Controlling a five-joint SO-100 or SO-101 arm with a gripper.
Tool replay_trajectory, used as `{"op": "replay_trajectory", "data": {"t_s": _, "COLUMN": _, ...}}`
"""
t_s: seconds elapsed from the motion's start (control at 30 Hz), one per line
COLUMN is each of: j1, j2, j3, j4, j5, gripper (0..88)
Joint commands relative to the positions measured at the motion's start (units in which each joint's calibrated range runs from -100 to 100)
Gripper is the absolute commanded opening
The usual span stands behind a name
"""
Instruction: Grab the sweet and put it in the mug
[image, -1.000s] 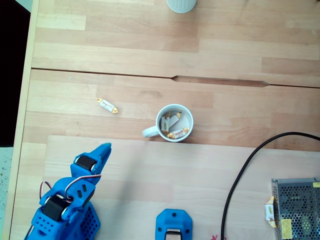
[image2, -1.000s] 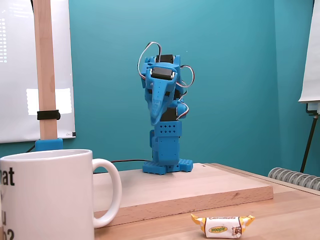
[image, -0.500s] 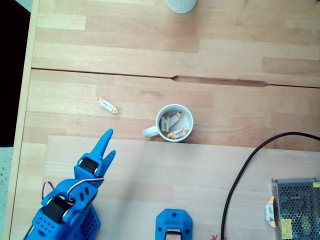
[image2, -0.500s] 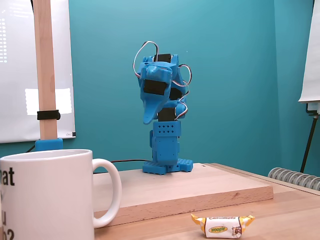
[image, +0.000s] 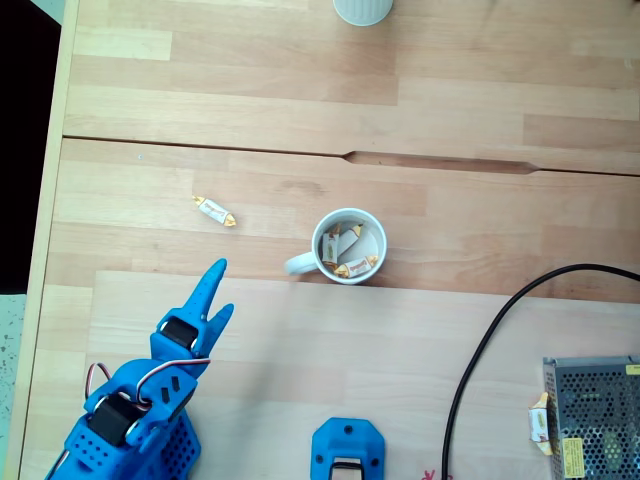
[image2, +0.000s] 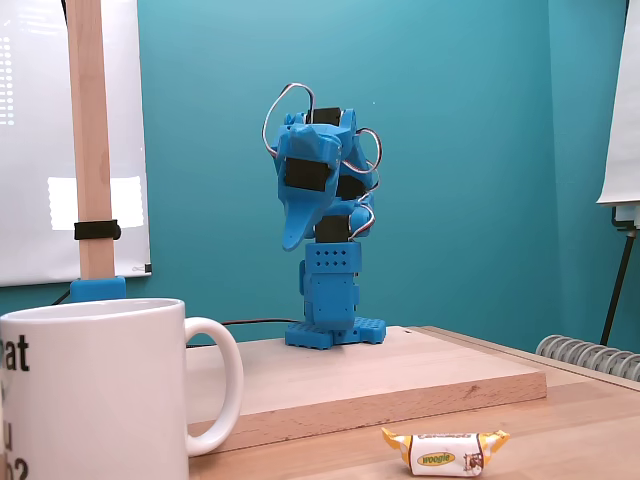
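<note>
In a fixed view from above, the sweet lies on the wooden table, left of the white mug. The mug's handle points lower left and a few wrapped sweets lie inside it. My blue gripper hangs at the lower left, below the sweet and apart from it, with its jaws parted in a narrow V and nothing between them. In a fixed view from table level, the sweet lies in front, the mug fills the near left, and the gripper is raised high over the arm's base.
A ribbed white cup stands at the far edge. A black cable curves around a metal mesh box at the lower right, with another sweet on its side. A raised board carries the arm. A wooden post stands at the left.
Since a second ago the gripper has parted its jaws. Over the last half second it has barely moved. Sweet and mug stay put.
</note>
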Motion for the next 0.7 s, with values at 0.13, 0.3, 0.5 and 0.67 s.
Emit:
{"op": "replay_trajectory", "data": {"t_s": 0.13, "j1": 0.6, "j2": -0.4, "j3": -2.0, "j4": 0.2, "j5": 0.1, "gripper": 47.6}}
{"op": "replay_trajectory", "data": {"t_s": 0.3, "j1": 0.5, "j2": -0.3, "j3": -1.9, "j4": 0.6, "j5": 0.0, "gripper": 46.3}}
{"op": "replay_trajectory", "data": {"t_s": 0.5, "j1": 0.6, "j2": -0.3, "j3": -1.8, "j4": 0.6, "j5": 0.0, "gripper": 37.9}}
{"op": "replay_trajectory", "data": {"t_s": 0.67, "j1": 0.6, "j2": -0.3, "j3": -1.8, "j4": 0.6, "j5": 0.0, "gripper": 18.6}}
